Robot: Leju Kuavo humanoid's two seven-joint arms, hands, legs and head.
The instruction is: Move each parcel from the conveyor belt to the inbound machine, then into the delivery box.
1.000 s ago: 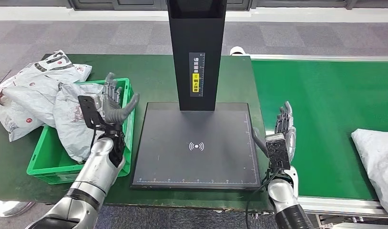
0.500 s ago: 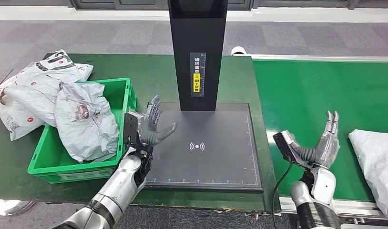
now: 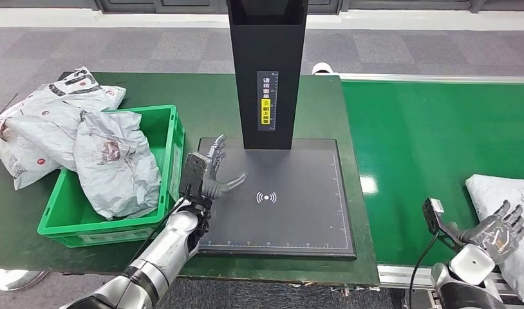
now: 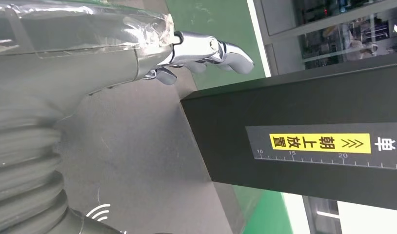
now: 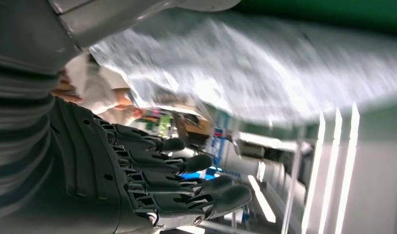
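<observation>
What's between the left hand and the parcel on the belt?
In the head view: the black scanner pad, then bare green belt, between left hand and parcel.

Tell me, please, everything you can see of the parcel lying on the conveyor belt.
The parcel is a light grey, crinkled plastic mailer bag, soft and slightly glossy, lying flat on the green conveyor belt at its near right end. The picture's right edge cuts it off, so its full shape cannot be told. The right hand, fingers spread and holding nothing, is at its near edge; whether it touches the bag cannot be told. The right wrist view shows the bag's surface only as a blur.
</observation>
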